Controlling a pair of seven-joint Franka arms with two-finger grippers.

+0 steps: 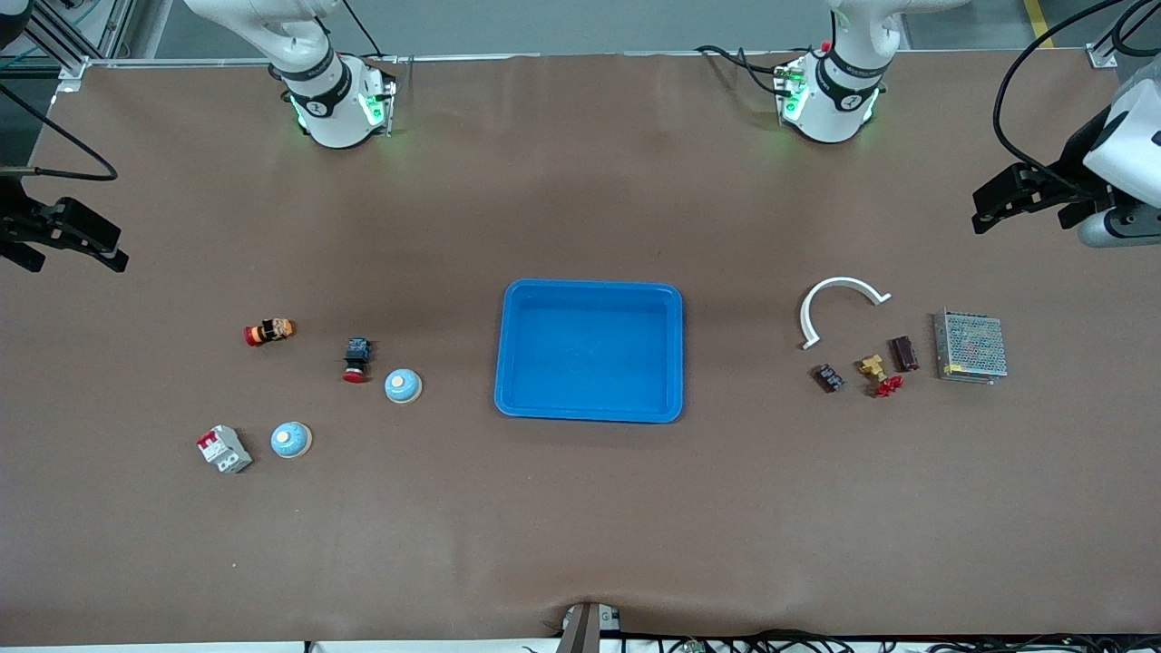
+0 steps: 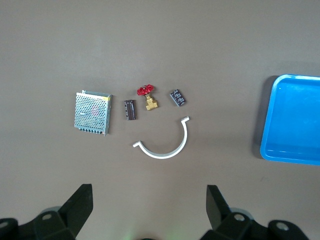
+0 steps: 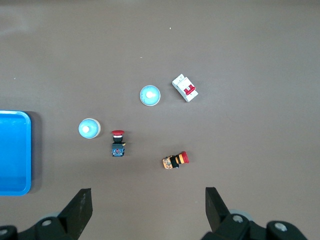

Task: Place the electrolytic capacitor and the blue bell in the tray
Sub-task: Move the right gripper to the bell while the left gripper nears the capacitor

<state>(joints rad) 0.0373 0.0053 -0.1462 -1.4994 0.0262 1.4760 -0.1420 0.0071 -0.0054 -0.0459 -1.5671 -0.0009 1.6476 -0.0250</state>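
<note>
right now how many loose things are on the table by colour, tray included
blue: 3, the tray and two bells
red and black: 2 push buttons
white: 2, curved strip, breaker switch
dark: 2 small blocks
brass and red: 1 valve
silver: 1 mesh box
total: 11

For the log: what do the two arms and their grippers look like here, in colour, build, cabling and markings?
Both arms are glossy white with black joint bands bearing a small white mark, and green lights glow at their bases. Black cables run to each. The left gripper and the right gripper are matte black with blocky, angular fingers; the fingers show round screw holes near their roots in the wrist views. No sleeves or covers.
</note>
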